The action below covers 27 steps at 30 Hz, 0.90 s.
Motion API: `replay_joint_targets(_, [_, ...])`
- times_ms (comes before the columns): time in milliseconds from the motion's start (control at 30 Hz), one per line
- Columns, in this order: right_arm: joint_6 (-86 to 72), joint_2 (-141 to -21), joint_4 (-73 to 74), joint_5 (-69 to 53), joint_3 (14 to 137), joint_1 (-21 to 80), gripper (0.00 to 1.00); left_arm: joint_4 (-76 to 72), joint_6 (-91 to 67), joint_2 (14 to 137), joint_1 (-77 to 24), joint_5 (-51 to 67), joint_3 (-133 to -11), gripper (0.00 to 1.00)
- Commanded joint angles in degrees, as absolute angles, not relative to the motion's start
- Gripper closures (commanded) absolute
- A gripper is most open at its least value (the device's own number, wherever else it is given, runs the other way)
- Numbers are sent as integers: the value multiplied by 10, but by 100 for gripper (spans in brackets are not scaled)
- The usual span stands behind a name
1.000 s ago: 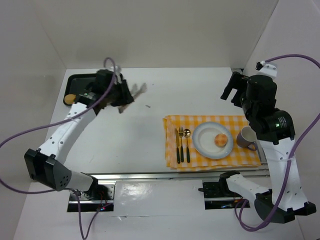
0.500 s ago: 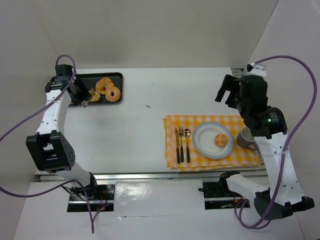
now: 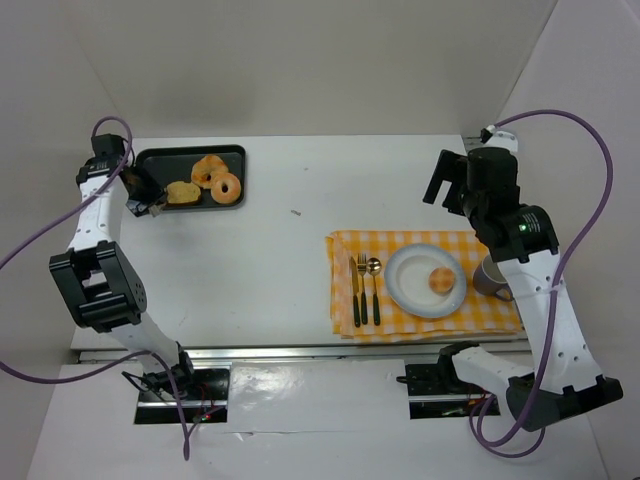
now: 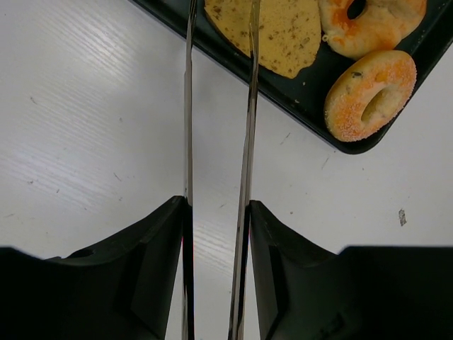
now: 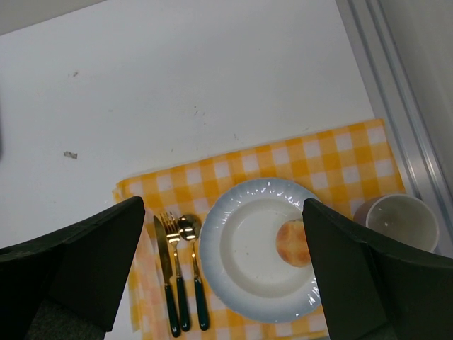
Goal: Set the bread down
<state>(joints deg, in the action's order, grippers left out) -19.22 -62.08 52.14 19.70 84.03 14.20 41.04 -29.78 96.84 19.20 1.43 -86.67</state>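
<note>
1. My left hand [image 4: 217,205] is clamping a pair of tongs [image 4: 247,142], pressing the two blades to a narrow, near-parallel gap. The tongs are giving me reach into the tray without dropping the wrist.
2. The blades are running out over the tabletop [image 4: 85,127] to the tray [image 4: 308,106]. One is crossing the bread [image 4: 272,32] and the other is passing just beside its edge. The tips are lying beyond the wrist view, so I cannot tell whether they are pinching the slice or only hovering over it.
3. The bread is lying flat in the tray, at the end nearest my hand, beside two bagels [image 4: 371,95].
4. My left arm is reaching up the tabletop's left edge and turning the wrist in toward the tray. I judge this is lining the tongs up with the slice.
5. My right hand [image 3: 447,185] is hanging open and empty above the cloth [image 5: 333,156], well apart from the tray.
6. Below it, the plate [image 5: 244,248] is carrying one roll [image 5: 291,242] on the side toward the cup [image 5: 396,221]. That is leaving bare room where, I judge, the bread is going.
</note>
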Motion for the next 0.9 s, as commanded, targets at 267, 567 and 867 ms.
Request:
replay_joint_targets(267, [-192, -625, 473, 197, 821, 138, 0, 382, -278, 1021, 228, 104, -903, 48])
replay_joint_targets(567, [-192, -625, 473, 202, 821, 138, 0, 377, -272, 1033, 229, 108, -909, 52])
replay_joint_targets(867, [-198, -625, 490, 202, 839, 138, 0, 388, -272, 968, 247, 84, -941, 98])
